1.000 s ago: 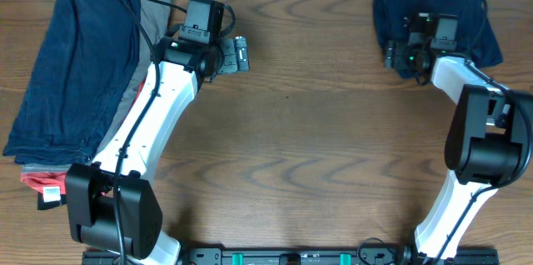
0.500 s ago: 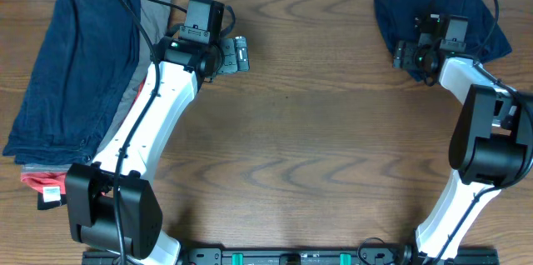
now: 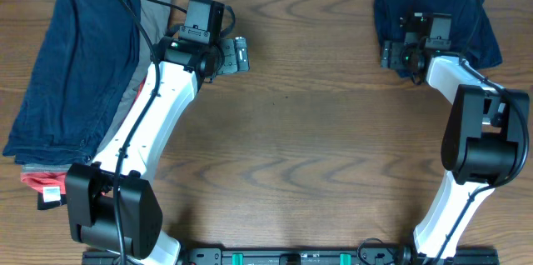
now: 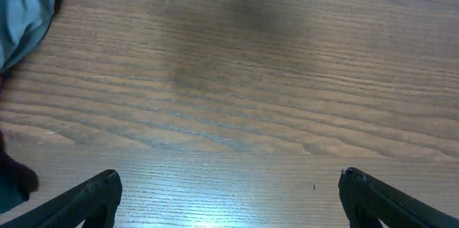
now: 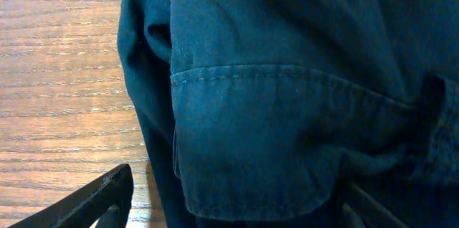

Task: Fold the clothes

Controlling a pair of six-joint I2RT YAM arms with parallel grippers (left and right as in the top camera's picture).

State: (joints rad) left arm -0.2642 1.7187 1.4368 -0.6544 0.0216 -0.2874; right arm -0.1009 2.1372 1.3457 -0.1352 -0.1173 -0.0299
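Both open — right hand (image 3: 397, 53) straddles navy shorts (image 3: 476, 23) edge, left hand (image 3: 238, 53) near pile (image 3: 75, 73).

Robot lab bench, wooden table (image 3: 316, 148)

Left claw (image 4: 228, 183): dark fingertips (image 4: 100, 188) set wide apart above wood-grain table (image 4: 244, 77). Blue fabric (image 4: 21, 13) at upper-left edge.

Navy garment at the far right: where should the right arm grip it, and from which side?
Probably the bunched edge of the navy garment by its stitched hem, coming over the table on its left in the right wrist view. Layers form a thick lip there, and the wood leaves room for one finger to slide under.
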